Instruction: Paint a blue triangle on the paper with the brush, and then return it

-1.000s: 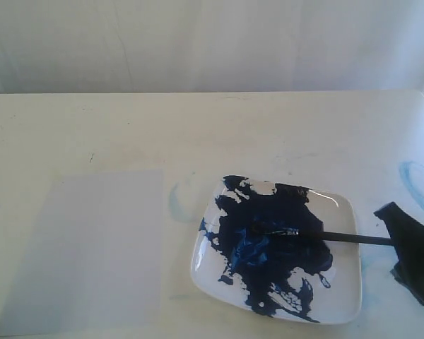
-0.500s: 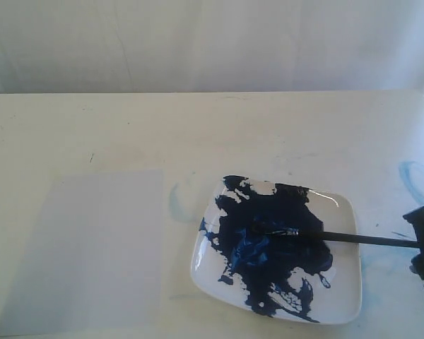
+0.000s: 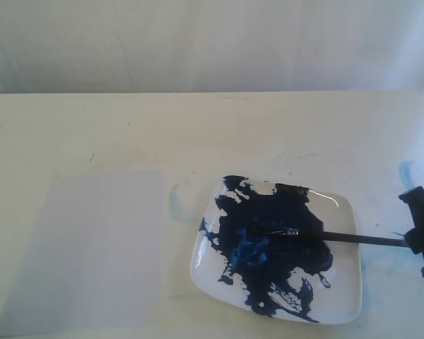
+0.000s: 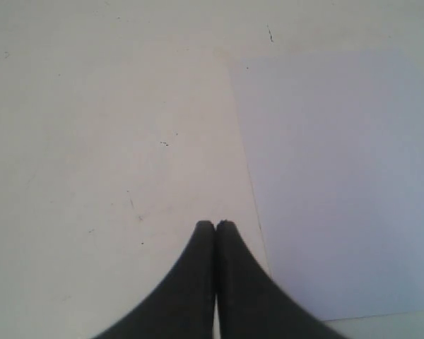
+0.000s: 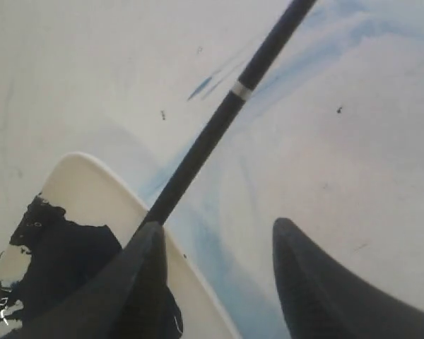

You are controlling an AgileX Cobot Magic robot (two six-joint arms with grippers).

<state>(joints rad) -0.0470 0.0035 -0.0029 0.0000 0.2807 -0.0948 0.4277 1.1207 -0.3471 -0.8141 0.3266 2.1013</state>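
Since the earlier frame the right gripper (image 5: 218, 227) has drawn back toward 3 o'clock, off the end of the brush (image 3: 332, 236), and its jaws have opened; brush, plate (image 3: 348, 300) and paper (image 3: 85, 247) lie as before.
The brush rests across the plate, bristles in the dark blue paint (image 3: 268, 265) and handle pointing to 3 o'clock over the rim. In the right wrist view the handle runs just beside one of the parted jaws, which hold nothing. The left gripper (image 4: 215, 227) hangs over the tabletop (image 3: 198, 127) at the paper's edge, jaws closed and empty. The paper, at 9 o'clock from the plate, bears no painted mark. Judged from this, nothing of the task is done: lifting the brush, painting and returning it all remain.
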